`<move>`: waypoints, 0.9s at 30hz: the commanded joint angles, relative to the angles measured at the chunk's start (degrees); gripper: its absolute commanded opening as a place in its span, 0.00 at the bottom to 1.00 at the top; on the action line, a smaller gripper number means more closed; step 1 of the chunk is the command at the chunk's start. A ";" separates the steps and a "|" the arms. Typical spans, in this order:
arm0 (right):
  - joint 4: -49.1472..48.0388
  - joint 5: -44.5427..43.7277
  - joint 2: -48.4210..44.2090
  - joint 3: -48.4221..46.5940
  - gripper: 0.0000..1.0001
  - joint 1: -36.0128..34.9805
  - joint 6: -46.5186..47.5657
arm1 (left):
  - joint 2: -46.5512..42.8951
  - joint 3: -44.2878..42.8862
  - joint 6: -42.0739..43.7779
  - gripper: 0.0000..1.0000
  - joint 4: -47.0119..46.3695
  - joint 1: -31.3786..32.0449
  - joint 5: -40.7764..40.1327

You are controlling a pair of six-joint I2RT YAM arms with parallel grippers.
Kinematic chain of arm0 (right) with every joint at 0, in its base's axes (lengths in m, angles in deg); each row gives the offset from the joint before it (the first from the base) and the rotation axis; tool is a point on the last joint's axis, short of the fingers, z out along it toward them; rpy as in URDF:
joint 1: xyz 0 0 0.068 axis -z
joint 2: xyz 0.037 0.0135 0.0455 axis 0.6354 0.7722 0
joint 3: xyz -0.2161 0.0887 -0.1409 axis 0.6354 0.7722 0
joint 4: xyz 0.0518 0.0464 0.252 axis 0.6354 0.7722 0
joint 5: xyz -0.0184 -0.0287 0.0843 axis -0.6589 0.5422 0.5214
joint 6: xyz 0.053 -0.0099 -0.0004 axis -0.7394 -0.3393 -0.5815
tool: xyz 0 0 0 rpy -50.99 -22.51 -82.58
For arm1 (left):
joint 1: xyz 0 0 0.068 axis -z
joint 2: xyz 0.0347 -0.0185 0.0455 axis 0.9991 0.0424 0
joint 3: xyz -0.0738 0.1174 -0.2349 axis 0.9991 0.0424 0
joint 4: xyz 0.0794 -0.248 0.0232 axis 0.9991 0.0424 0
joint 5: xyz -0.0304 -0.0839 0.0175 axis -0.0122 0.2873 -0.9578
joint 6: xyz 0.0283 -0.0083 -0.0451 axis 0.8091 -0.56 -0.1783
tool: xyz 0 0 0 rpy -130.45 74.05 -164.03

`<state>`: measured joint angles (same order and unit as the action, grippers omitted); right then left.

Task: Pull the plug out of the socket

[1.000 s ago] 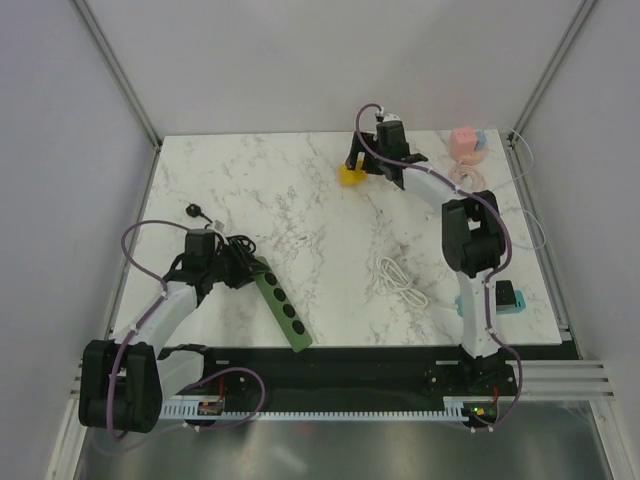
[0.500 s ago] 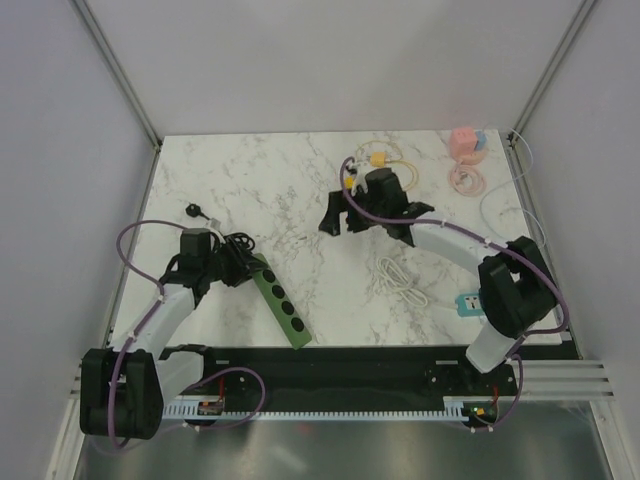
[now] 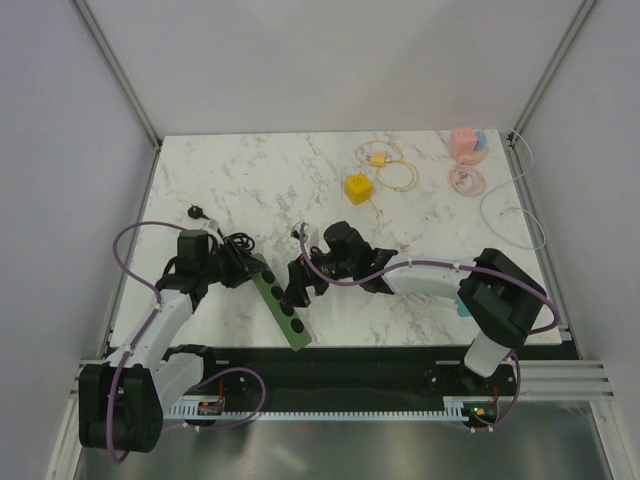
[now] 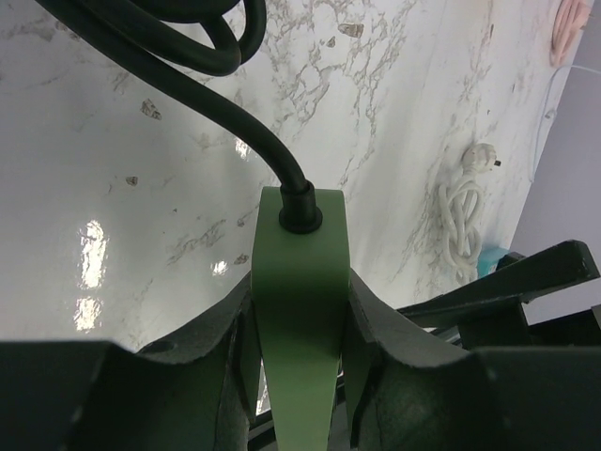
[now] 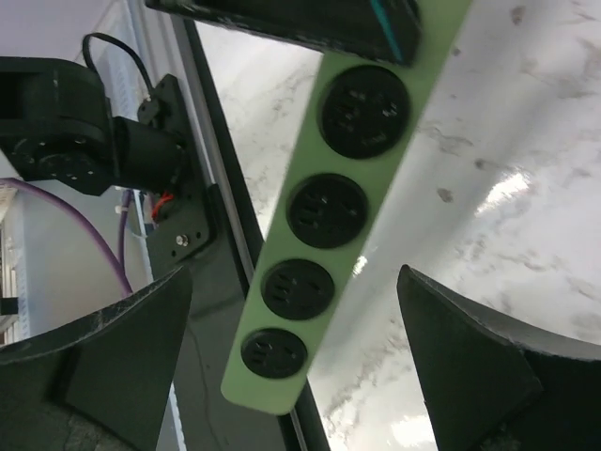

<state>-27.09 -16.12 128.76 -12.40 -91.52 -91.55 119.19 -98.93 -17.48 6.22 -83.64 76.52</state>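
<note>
Green power strip [image 3: 290, 318] is held up slanted near the table's [image 3: 450, 200] front-left, four sockets [image 5: 311, 209] showing empty, can't spot a seated plug. Right gripper [image 3: 299, 287] hangs over it spread wide, ready to grab. Left gripper [image 4: 299, 366] pinches the far cord [image 4: 216, 103] end, bracing it, I reckon.

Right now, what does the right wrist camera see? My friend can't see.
A long green plastic power strip showing four empty round black sockets is held up over the white marble table, below the right gripper, whose jaws stand wide open.
</note>
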 commanded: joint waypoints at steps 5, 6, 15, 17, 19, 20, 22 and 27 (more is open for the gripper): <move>-1.91 -4.01 6.67 -7.78 0.98 -6.54 -0.29 | -1.40 -2.46 -1.65 0.02 -1.45 -0.23 3.64; -1.38 -6.37 7.63 -8.92 0.98 -6.98 -0.03 | -1.14 -2.64 -1.64 0.02 -1.45 -0.32 3.81; 4.51 -18.78 10.54 -11.83 0.86 -8.13 1.02 | -1.32 -3.17 -1.29 0.02 -1.54 -0.76 5.48; 6.01 -20.10 10.54 -11.83 0.86 -8.13 1.73 | -1.49 -3.08 -1.03 0.02 -1.36 -1.02 6.01; 7.15 -20.28 10.72 -12.18 0.85 -8.13 2.17 | -1.67 -3.08 -0.94 0.02 -1.45 -1.20 6.01; 7.33 -20.28 10.89 -12.27 0.84 -8.22 2.17 | -1.49 -3.17 -0.77 0.02 -1.36 -1.37 5.92; 7.33 -19.76 11.07 -12.36 0.71 -8.13 1.65 | -0.97 -3.08 -1.03 0.02 -1.89 -1.64 6.01; 6.10 -17.39 12.91 -14.11 0.22 -8.39 -0.46 | -0.61 -4.65 -0.42 0.02 0.30 -1.81 4.09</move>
<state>-20.29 -34.39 139.73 -23.41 -99.22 -92.38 119.26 -99.28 -17.00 7.62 -85.20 78.64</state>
